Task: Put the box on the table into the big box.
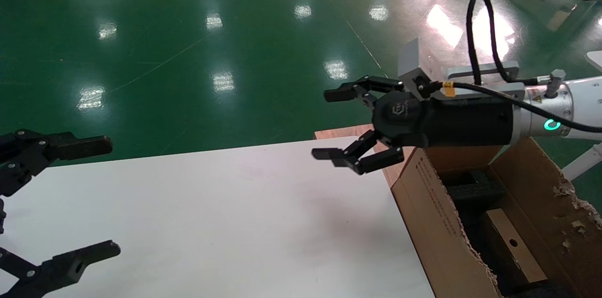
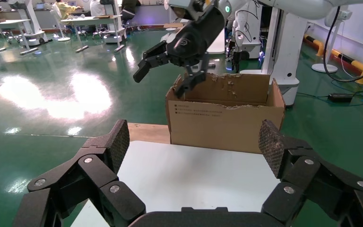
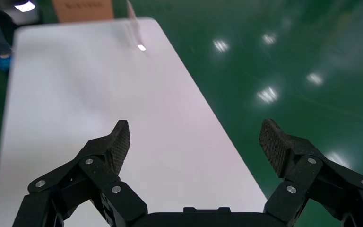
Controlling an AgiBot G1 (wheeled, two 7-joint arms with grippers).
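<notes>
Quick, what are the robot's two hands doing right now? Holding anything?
Left hand: open, holding nothing, over the table.
Right hand: open, holding nothing, above the table's edge by the big box.

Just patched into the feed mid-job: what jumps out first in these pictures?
The right gripper hangs wide open and empty in the air over the far right corner of the white table, just beside the big box. The small brown box with its round hole already lies inside that torn-edged carton, among black foam. The left gripper is open too, high at the table's left edge.
</notes>
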